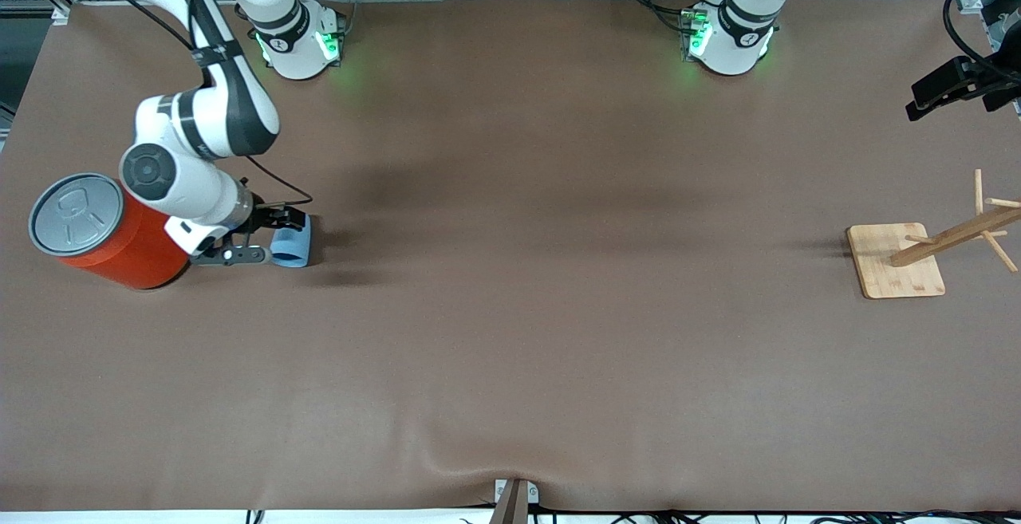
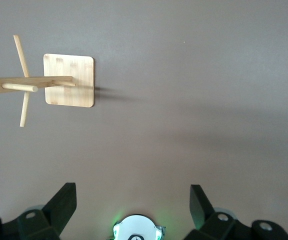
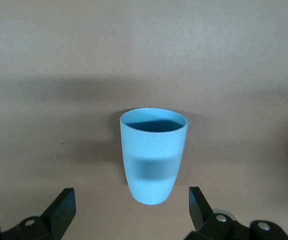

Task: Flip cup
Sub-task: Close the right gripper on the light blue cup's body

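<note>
The cup (image 1: 292,247), a small light-blue handleless tumbler, lies on its side on the brown table cover (image 1: 510,309) at the right arm's end of the table; in the right wrist view the cup (image 3: 153,155) shows its open mouth at the upper end and its narrower base at the lower end. The right gripper (image 1: 267,238) is low at the cup, reaching from just beside the orange can (image 1: 108,233); its fingers (image 3: 61,207) stand apart, one to each side of the cup's base end, with a clear gap to the cup wall on both sides; nothing is clamped. The orange can, with a grey lid (image 1: 76,214), stands upright toward the right arm's end of the table, close beside the right wrist.

The left arm waits, raised above the left arm's end of the table; the left gripper (image 2: 133,205) has its fingers (image 2: 64,202) spread wide and holds nothing. Beneath it, the wooden cup rack (image 1: 929,249) stands on its square bamboo base (image 2: 69,80), with pegs projecting from the upright post (image 2: 29,84); the rack is well apart from the cup.
</note>
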`<action>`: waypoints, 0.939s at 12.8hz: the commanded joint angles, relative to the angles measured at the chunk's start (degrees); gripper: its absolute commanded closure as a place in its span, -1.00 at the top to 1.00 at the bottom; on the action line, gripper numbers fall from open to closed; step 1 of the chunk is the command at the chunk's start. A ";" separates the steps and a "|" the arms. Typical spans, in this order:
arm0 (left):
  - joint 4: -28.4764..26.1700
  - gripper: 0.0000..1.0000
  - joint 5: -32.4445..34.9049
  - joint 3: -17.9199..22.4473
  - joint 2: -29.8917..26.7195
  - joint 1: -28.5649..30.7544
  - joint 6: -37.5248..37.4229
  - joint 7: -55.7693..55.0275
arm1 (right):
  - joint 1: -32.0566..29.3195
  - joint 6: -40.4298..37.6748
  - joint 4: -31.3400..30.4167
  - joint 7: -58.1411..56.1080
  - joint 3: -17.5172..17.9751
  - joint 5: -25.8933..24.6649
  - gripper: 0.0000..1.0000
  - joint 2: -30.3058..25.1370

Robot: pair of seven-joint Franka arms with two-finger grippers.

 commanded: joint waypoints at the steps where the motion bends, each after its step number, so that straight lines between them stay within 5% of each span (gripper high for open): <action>1: -1.48 1.00 0.31 -0.16 -0.61 0.56 0.47 0.18 | 0.64 4.16 -4.03 -1.18 -0.19 0.15 1.00 -1.38; 12: -2.09 1.00 0.40 -0.16 -0.61 0.91 0.47 0.44 | -2.00 15.67 -4.91 -6.61 -0.46 -0.46 1.00 7.67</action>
